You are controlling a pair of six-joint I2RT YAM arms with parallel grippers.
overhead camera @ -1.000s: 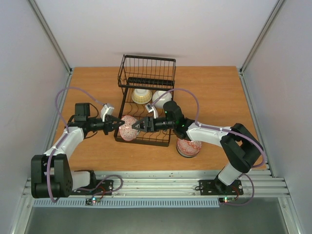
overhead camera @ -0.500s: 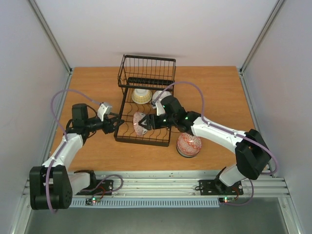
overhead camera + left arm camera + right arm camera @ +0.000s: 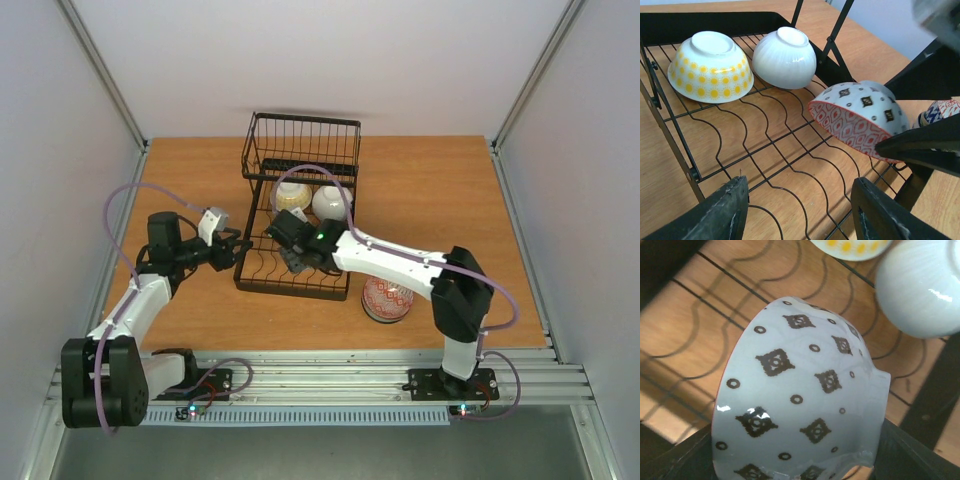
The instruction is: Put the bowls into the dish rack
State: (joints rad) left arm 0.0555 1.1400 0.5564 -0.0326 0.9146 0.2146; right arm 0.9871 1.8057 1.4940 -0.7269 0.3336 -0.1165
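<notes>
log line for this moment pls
right hand: holds diamond-pattern bowl over dish rack | left hand: open, empty | racked: yellow bowl, white bowl | table: red bowl

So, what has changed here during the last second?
The left gripper released the red-patterned ceramic bowl and drew back slightly. The right gripper carried it deeper into the black wire dish rack. The yellow-dotted bowl, white ribbed bowl and stacked bowls on the table stayed.

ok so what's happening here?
Right gripper holds a patterned bowl, tilted, over the rack wires. Left gripper is open and empty at the rack's left edge. A yellow-dotted bowl and a white bowl sit upside down in the rack; a red bowl waits on the table.
</notes>
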